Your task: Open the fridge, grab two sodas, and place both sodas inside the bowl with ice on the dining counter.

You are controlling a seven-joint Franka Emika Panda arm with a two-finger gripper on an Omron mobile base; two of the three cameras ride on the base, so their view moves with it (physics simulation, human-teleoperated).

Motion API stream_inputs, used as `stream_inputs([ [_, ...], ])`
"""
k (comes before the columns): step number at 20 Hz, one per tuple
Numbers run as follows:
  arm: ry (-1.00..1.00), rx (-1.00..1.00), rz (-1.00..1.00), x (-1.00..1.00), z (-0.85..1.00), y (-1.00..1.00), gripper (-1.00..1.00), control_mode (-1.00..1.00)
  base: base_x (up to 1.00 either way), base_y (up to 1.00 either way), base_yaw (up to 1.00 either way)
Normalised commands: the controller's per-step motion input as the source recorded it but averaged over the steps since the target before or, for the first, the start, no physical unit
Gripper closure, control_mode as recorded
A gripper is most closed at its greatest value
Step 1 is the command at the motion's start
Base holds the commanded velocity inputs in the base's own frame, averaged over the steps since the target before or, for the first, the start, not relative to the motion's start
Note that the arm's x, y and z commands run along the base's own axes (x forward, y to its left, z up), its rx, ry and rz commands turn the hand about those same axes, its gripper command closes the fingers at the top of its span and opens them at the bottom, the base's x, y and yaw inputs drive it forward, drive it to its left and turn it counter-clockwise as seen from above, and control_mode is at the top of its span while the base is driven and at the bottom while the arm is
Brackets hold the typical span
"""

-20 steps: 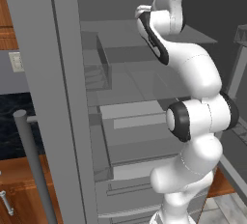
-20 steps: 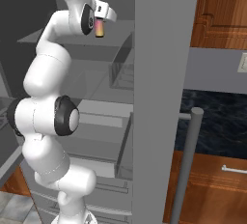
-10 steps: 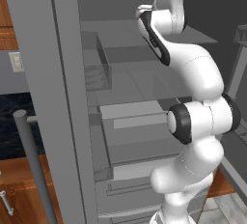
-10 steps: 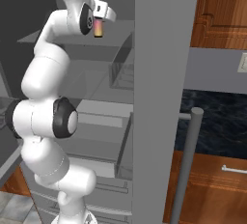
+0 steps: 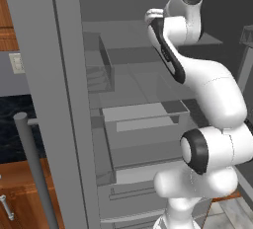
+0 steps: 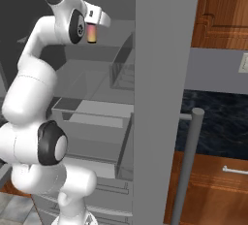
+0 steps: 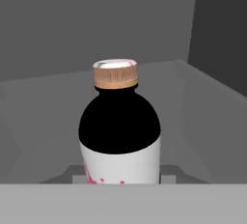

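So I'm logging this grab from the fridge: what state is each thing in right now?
fridge: door swung open, shelves showing
soda bottle: capped, upright, between the pincer's fingers, up inside the fridge
pincer: closed around the soda bottle
drawer: pushed in

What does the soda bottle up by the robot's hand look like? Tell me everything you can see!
The soda bottle has a tan ribbed cap with a pale top, rounded black shoulders and a white label with small pink specks. In the right base view the soda bottle looks pink, fading to orange-yellow lower down, and hangs upright under the gripper, up inside the open fridge. Its bottom looks clear of the shelf below. The fingers themselves are hidden, so the exact grip cannot be seen.
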Motion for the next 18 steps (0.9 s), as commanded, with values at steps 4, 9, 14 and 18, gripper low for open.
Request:
stream_inputs([
  [4,-0.01,0.02,0.0,-1.0,0.0,0.02,1.0,-1.0,0.0,0.0,0.0],
  [9,0.0,0.0,0.0,-1.0,0.02,0.1,1.0,-1.0,0.0,0.0,0.0],
  [14,0.0,0.02,0.0,-1.0,0.0,0.08,1.0,-1.0,0.0,0.0,0.0],
  [18,0.0,0.03,0.0,-1.0,0.0,0.0,1.0,-1.0,0.0,0.0,0.0],
])
